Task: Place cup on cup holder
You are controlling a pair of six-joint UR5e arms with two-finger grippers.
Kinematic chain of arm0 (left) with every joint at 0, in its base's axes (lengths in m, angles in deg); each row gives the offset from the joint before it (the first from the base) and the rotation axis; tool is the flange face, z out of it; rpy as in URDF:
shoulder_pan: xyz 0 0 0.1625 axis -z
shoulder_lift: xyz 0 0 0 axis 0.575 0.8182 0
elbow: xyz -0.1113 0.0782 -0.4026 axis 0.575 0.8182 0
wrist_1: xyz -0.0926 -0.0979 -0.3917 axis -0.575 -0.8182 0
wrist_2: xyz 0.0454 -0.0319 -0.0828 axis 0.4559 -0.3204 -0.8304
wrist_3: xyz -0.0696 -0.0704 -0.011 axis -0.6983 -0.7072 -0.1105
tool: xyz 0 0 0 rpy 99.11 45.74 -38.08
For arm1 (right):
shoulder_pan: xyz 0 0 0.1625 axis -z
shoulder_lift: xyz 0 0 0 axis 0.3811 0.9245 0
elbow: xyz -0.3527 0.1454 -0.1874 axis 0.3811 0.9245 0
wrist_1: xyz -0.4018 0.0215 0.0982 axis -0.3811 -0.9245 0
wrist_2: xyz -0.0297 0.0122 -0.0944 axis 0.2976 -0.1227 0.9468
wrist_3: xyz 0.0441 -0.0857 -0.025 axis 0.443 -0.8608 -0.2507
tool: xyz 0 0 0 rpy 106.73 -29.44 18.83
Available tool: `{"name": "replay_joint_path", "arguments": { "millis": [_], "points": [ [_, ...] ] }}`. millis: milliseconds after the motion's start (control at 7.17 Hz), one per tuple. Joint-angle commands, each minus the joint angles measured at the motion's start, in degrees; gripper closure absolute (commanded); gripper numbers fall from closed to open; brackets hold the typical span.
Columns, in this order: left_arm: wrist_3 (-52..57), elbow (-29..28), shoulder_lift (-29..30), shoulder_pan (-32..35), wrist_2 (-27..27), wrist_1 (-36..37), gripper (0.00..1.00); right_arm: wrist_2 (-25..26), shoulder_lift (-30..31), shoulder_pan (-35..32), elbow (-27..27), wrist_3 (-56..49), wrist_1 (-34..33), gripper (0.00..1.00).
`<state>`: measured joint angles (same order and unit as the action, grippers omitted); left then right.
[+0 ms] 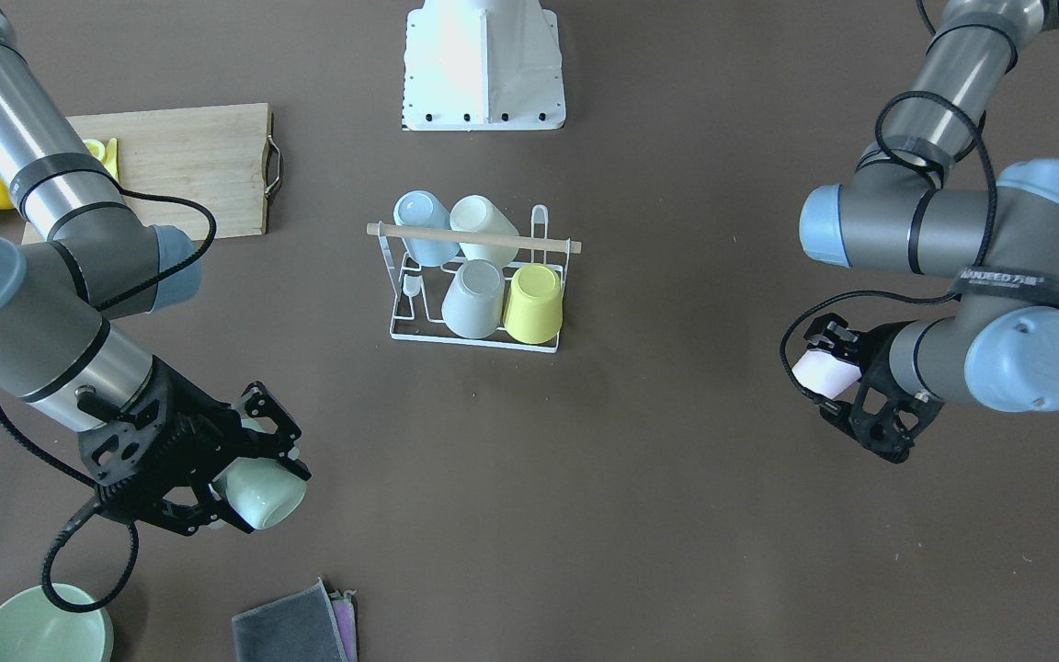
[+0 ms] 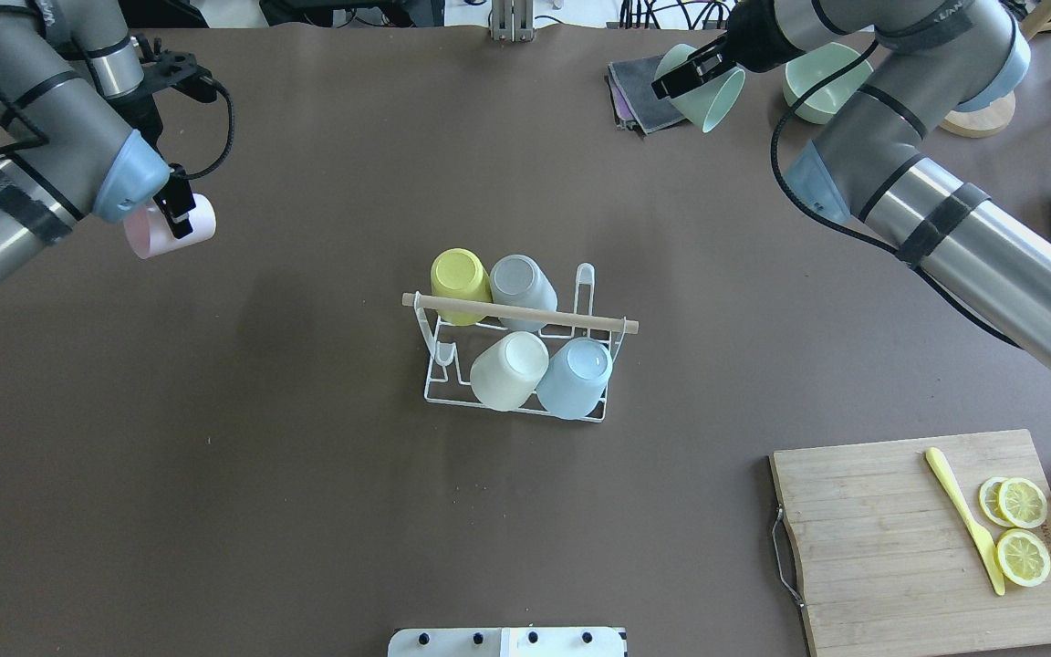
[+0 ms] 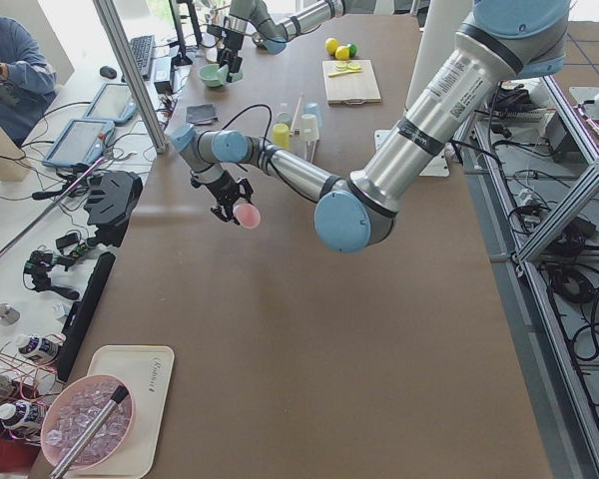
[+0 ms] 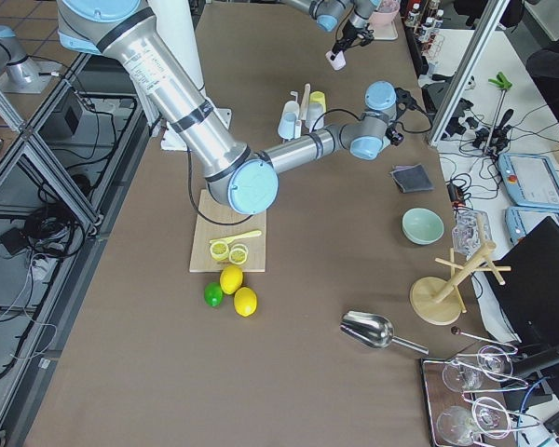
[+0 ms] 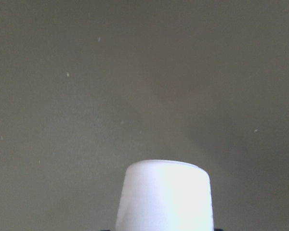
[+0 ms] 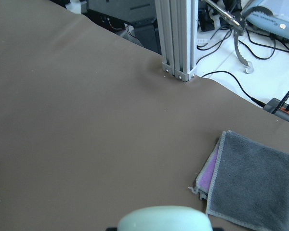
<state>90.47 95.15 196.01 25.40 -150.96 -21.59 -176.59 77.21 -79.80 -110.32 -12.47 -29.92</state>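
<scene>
White wire cup holder [image 2: 439,394] stands between the two grippers, nearer the robot than either and well apart from both. Four cups sit upended on its prongs. A cream cup [image 2: 509,370] and a light blue cup [image 2: 575,376] are in the row closest to the robot. A yellow cup [image 2: 460,283] and a grey cup [image 2: 523,281] are in the row behind the wooden rod [image 2: 598,321].

Farther out, the left gripper [image 2: 181,217] is clamped on a pink cup [image 2: 161,235], which lies on its side between the fingers, off the table. The right gripper [image 2: 682,78] is closed around a pale green cup [image 2: 712,96], tilted, with its base facing away from the wrist. Just beyond that gripper sit a green bowl [image 2: 808,105] on its outer side and folded cloths [image 2: 635,91] on its inner side.
</scene>
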Motion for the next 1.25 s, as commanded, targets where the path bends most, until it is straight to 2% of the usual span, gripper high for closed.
{"name": "replay_joint_path", "arguments": {
  "millis": [0,139,279,418,558,836,976,1115],
  "points": [
    [-24.8,11.4,-11.5,-1.9,-3.0,-33.6,0.99,3.1,3.1,1.7,-3.1,7.9,12.9,1.0],
    [-34.5,14.5,-17.0,-5.3,1.2,-50.5,1.0,8.1,3.1,4.8,-3.0,8.7,18.2,1.0],
    [-40.8,19.2,-25.3,-11.7,11.5,-66.8,1.0,12.4,3.3,7.7,-2.9,8.8,24.4,1.0],
    [-44.7,25.3,-32.8,-19.3,23.4,-79.1,1.0,14.0,3.6,8.4,-2.9,8.9,29.5,1.0],
    [-44.8,28.7,-37.4,-25.3,34.7,-88.2,1.0,15.5,3.6,9.9,-2.6,10.5,33.8,1.0],
    [-44.3,29.3,-38.0,-36.6,54.3,-104.9,1.0,16.4,3.4,13.6,-2.6,10.9,39.6,1.0],
    [-42.9,29.6,-37.5,-40.5,59.4,-109.7,1.0,16.5,3.4,15.8,-2.0,10.8,44.5,1.0],
    [-37.1,30.0,-35.1,-46.2,69.5,-110.8,1.0,16.5,3.7,17.0,-1.0,10.8,47.7,1.0]
  ]
}}
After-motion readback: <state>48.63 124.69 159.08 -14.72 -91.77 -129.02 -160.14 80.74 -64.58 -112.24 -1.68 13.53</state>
